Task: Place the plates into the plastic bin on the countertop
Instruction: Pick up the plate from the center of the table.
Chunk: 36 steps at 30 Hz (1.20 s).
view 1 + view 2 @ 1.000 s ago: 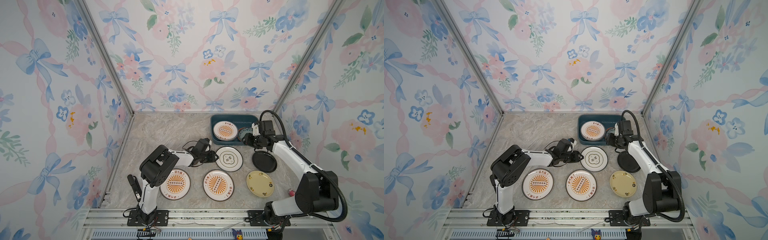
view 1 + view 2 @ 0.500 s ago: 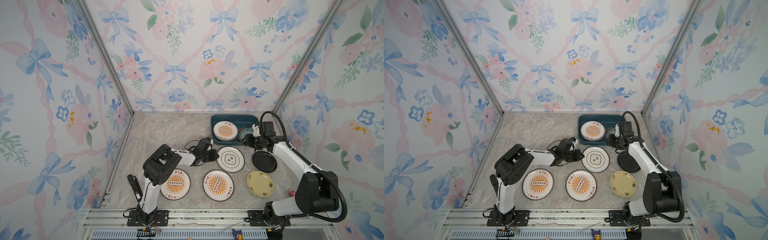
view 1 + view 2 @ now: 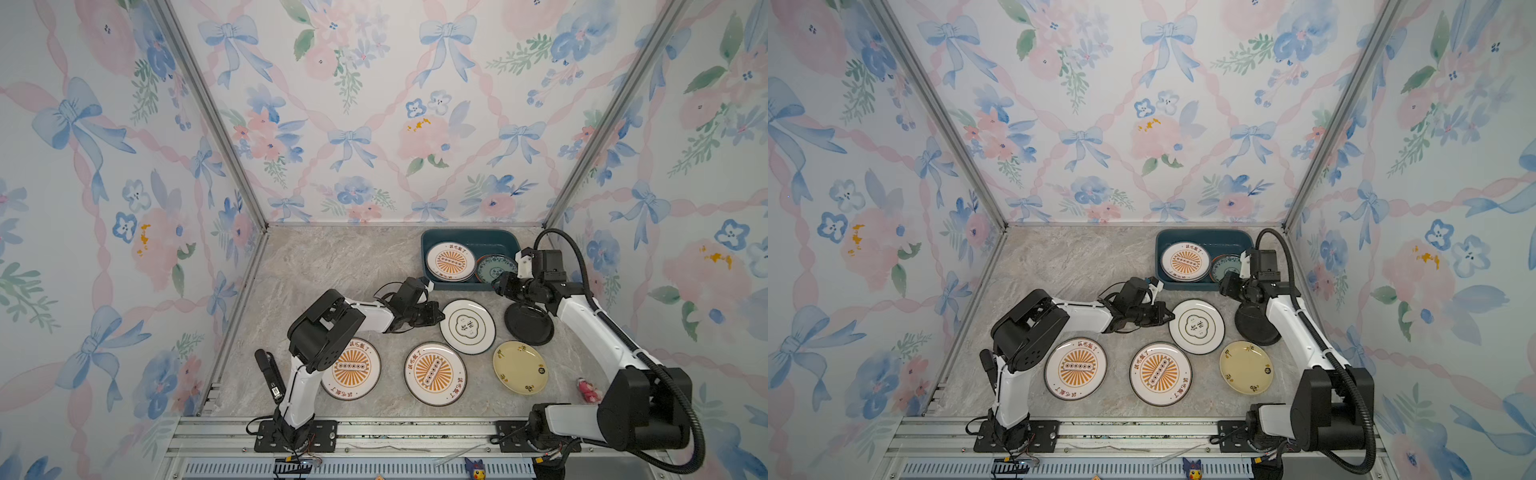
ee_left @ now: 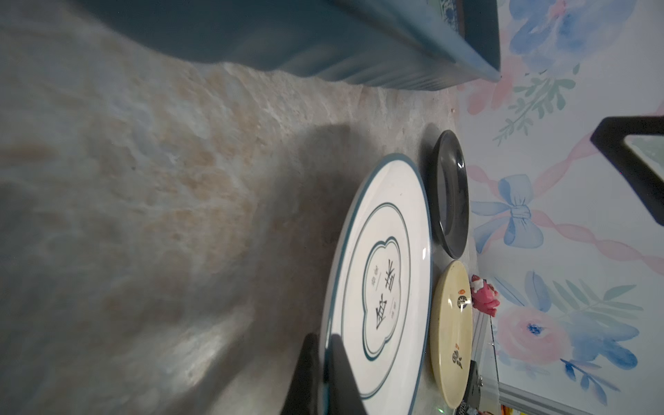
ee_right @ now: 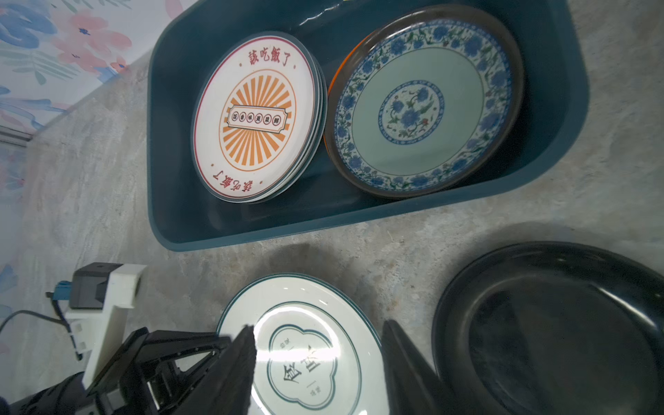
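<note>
My left gripper [image 3: 436,316] [image 4: 325,363] is shut on the left rim of the white plate with green emblem [image 3: 467,326] [image 4: 381,273], which lies on the countertop [image 3: 332,270]. My right gripper [image 3: 500,284] [image 5: 318,326] hovers open above the bin's near wall, holding nothing. The plastic bin [image 3: 469,237] [image 5: 172,201] holds a stack of sunburst plates [image 3: 451,261] [image 5: 257,115] and a teal floral plate [image 3: 494,268] [image 5: 420,104]. Two sunburst plates [image 3: 351,368] [image 3: 434,372], a pale yellow plate [image 3: 519,367] and a black plate [image 3: 528,323] lie on the countertop.
A small pink figure [image 3: 588,390] sits at the front right by the right arm's base. A black stick-like object [image 3: 270,374] stands by the left arm's base. Floral walls close three sides and an aluminium rail [image 3: 374,428] edges the front.
The left jaws have closed on the emblem plate's rim, and the plate has shifted slightly to the right. The right jaws have opened a little wider.
</note>
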{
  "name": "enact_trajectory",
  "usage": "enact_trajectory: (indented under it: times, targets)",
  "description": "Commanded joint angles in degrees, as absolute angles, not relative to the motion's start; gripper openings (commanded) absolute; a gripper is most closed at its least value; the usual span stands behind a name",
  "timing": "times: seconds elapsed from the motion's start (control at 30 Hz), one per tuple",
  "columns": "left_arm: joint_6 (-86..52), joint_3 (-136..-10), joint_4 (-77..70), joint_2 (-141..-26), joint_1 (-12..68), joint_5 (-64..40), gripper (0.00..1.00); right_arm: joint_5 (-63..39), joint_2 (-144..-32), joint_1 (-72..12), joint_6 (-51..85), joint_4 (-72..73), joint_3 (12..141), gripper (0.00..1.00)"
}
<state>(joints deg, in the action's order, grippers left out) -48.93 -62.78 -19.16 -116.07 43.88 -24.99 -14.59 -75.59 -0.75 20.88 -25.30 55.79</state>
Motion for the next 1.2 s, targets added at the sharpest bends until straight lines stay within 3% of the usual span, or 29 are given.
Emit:
enact_trajectory:
  times: [0.0, 0.13, 0.6, 0.9, 1.17]
  targets:
    - [-46.8, -62.5, -17.9, -111.9, 44.2, -27.9, 0.0, -21.5, -74.0, 1.8, 21.7, -23.1, 53.4, 0.61]
    - [-46.5, -62.5, -17.9, -109.8, 43.9, -28.9, 0.0, -26.8, -73.8, 2.5, 22.4, -20.3, 50.8, 0.71]
    - [-45.8, -60.4, -17.9, -102.5, 40.3, -31.9, 0.0, -32.2, -69.6, 2.6, 21.1, -17.4, 43.1, 0.73]
    - [-45.7, -58.7, -17.9, -99.7, 37.7, -33.0, 0.0, -39.7, -70.6, 2.5, 22.5, -14.0, 41.7, 0.71]
    - [-45.4, -58.7, -17.8, -98.9, 34.7, -34.1, 0.0, -47.9, -72.2, 0.3, 23.7, -9.1, 40.2, 0.6]
